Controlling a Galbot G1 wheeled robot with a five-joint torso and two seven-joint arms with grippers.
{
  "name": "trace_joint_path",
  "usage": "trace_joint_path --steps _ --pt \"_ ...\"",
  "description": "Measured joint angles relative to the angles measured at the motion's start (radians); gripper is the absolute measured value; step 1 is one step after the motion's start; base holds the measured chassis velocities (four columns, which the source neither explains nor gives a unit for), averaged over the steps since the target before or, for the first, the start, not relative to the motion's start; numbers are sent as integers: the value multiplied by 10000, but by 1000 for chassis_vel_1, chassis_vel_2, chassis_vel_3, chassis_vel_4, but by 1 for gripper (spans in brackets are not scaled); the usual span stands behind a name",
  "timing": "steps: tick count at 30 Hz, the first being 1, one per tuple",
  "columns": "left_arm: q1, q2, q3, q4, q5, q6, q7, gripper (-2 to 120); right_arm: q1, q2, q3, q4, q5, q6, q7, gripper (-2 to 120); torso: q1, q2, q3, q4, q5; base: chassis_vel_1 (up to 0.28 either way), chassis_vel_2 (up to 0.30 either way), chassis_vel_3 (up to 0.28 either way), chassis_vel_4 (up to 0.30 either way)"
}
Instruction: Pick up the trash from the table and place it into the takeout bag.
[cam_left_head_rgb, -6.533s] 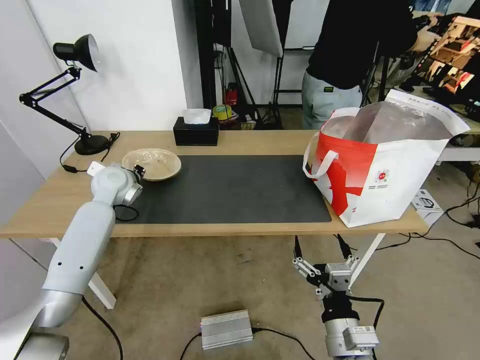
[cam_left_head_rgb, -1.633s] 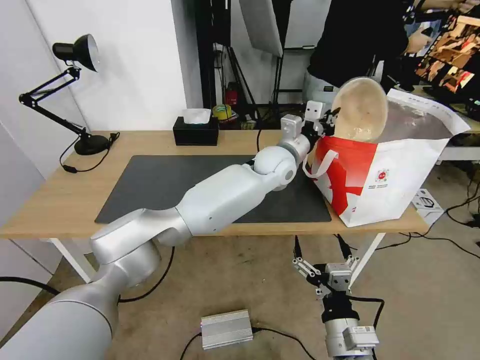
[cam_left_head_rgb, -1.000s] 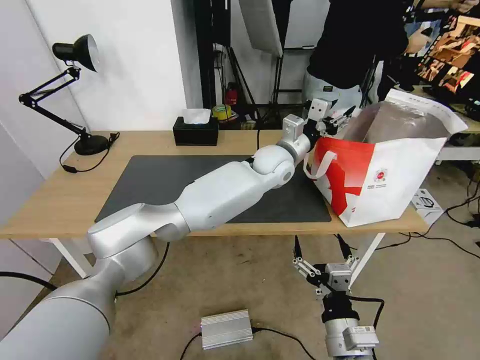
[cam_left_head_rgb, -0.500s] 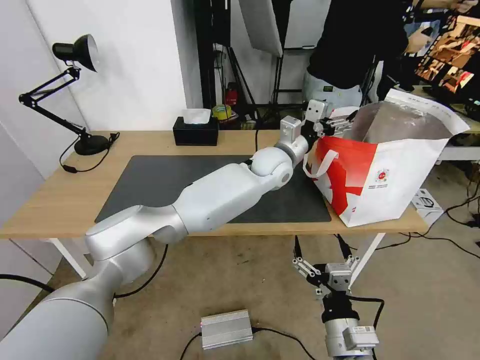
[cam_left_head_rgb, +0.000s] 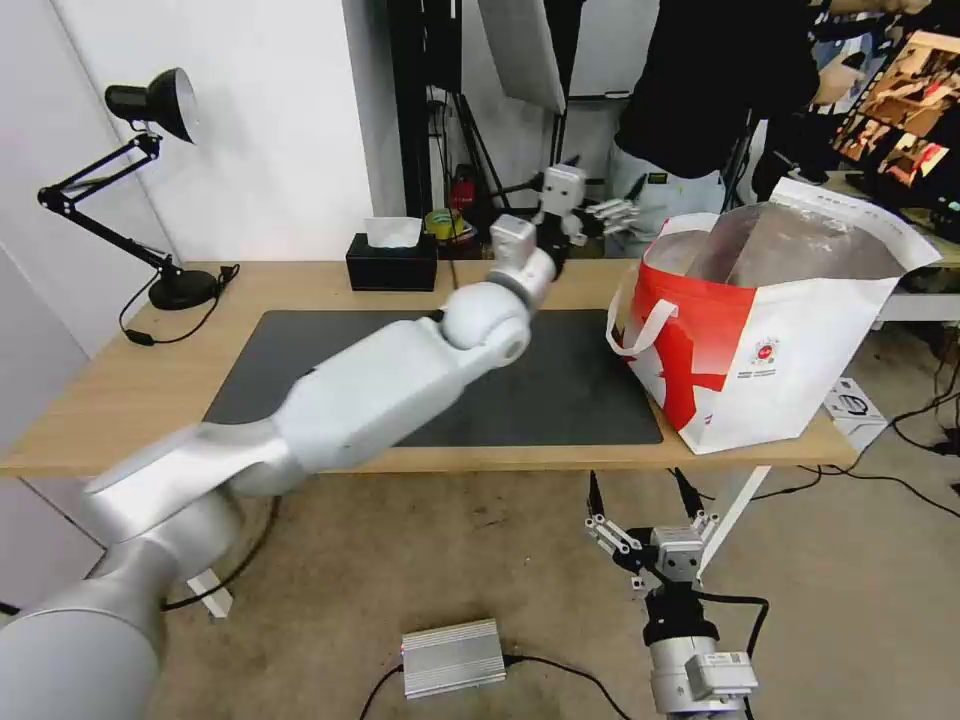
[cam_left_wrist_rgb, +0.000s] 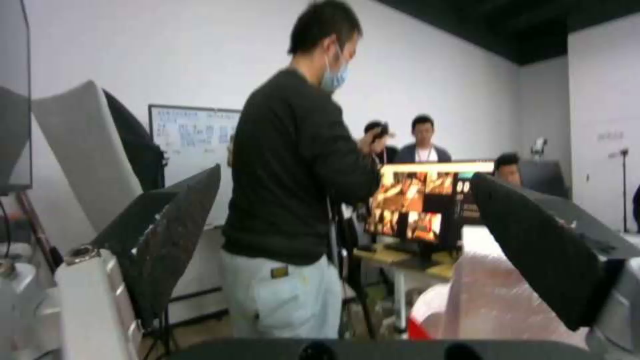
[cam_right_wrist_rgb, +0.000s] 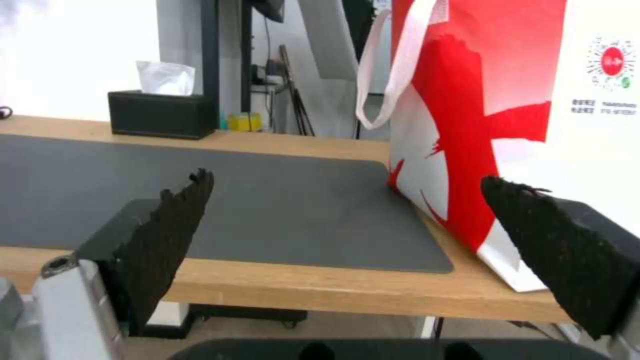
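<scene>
Progress: no trash visible on long light-wood tabletop (cam_left_head_rgb: 300, 290) or its dark grey mat (cam_left_head_rgb: 560, 390); pick-ups look done, judging by what shows.
Bag: large white-and-red insulated takeout bag w/ foil lining (cam_left_head_rgb: 770, 340) upright at tabletop's right end, mouth open; contents hidden.
Left gripper (cam_left_head_rgb: 605, 210): jaws wide apart, empty, raised over tabletop's back edge, just left of bag.
Right gripper (cam_left_head_rgb: 640, 520): parked in front of tabletop's front edge, a little above table height, jaws spread, empty.

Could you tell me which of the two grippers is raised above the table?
The left gripper, open beside the takeout bag; the right gripper is held in front of the table edge, only a little above table height.
</scene>
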Motion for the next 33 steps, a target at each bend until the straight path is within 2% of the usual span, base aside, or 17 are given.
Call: trace_joint_path --steps 4,10,11,15,16,19,20,24,25,27,29,30,33 --pt "827 729 -484 -1052 445 21 -378 100 0 0 0 0 0 0 0 100 1 0 0 2 -1 0 0 0 0" --pt "1771 1515 -1156 -1939 841 28 -523 100 0 0 -1 0 0 0 0 100 0 -1 0 3 0 0 0 0 0" --pt "2032 1728 -1387 -2181 972 28 -537 100 1 0 0 0 0 0 -1 100 0 -2 0 -3 0 0 0 0 0" --pt "3342 2857 -2503 -3206 1406 21 -548 100 0 0 0 0 0 0 0 100 0 -2 0 4 -1 0 0 0 0" --pt "3342 2857 -2503 -3206 1406 21 -548 100 0 0 0 0 0 0 0 100 0 -2 0 4 -1 0 0 0 0" --pt "4679 3396 -3495 -3874 1888 22 -517 100 0 0 -1 0 0 0 -2 100 0 -1 0 2 -1 0 0 0 0" --pt "4679 3396 -3495 -3874 1888 22 -517 100 0 0 -1 0 0 0 -2 100 0 -1 0 2 -1 0 0 0 0" --pt "6840 3677 -5148 -4814 2524 31 -439 100 0 -1 -1 0 1 0 -1 100 0 -1 0 0 0 0 0 0 0" --pt "6840 3677 -5148 -4814 2524 31 -439 100 0 -1 -1 0 1 0 -1 100 0 -1 0 0 0 0 0 0 0" --pt "8331 3680 -6362 -5397 3138 31 -284 100 0 0 0 0 0 0 -1 100 0 -1 0 2 2 0 0 0 0" --pt "9513 3639 -7082 -5933 3460 20 -225 100 1 0 0 0 0 0 0 100 -1 -1 -1 6 -1 0 0 0 0" --pt "9513 3639 -7082 -5933 3460 20 -225 100 1 0 0 0 0 0 0 100 -1 -1 -1 6 -1 0 0 0 0" --pt "11044 3312 -8044 -6620 4005 -91 -131 100 0 0 -1 0 0 0 0 100 -1 0 -1 1 3 0 0 0 0"
